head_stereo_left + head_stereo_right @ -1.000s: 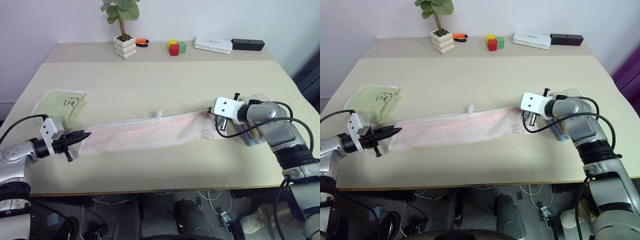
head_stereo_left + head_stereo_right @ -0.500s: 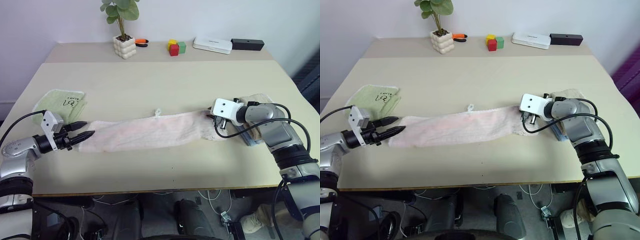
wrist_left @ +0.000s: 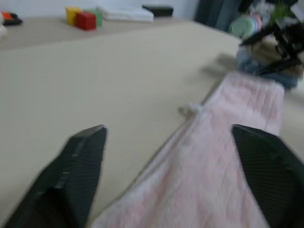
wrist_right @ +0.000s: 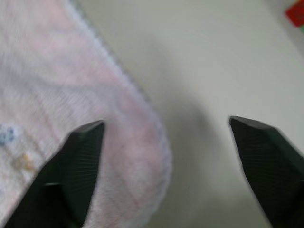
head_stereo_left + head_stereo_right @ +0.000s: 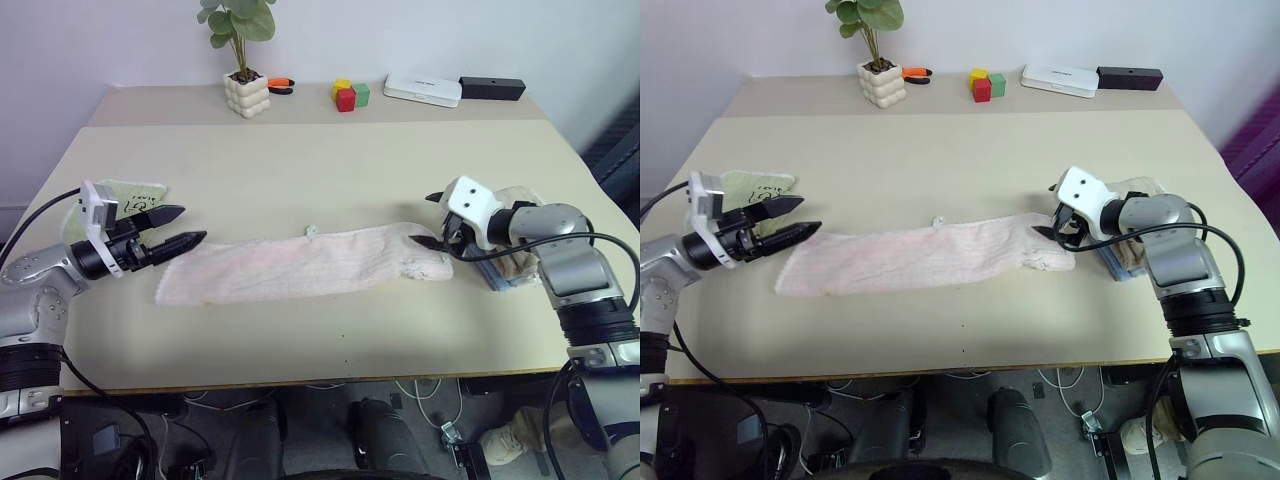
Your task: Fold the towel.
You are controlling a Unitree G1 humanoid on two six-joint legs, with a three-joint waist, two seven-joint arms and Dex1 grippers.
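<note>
The pale pink towel (image 5: 300, 265) lies as a long, narrow strip across the near part of the table (image 5: 330, 160), its small loop tag (image 5: 310, 231) on the far edge. My left gripper (image 5: 192, 224) hovers open just above the towel's left end, with nothing between its fingers. My right gripper (image 5: 424, 218) stands open over the towel's right end, also empty. The left wrist view looks along the towel (image 3: 223, 156) between the spread fingers (image 3: 80, 161). In the right wrist view, the towel's rounded end (image 4: 71, 85) lies below the open gripper (image 4: 166, 121).
A light green towel (image 5: 125, 195) lies behind my left gripper. A beige towel on a blue thing (image 5: 515, 265) sits under my right forearm. Along the back stand a potted plant (image 5: 247, 90), coloured blocks (image 5: 348, 95), a white box (image 5: 424, 90) and a black box (image 5: 492, 88).
Both grippers opened and let go of the towel's ends, then rose off the table. The towel went slack and now lies about as long as before.
</note>
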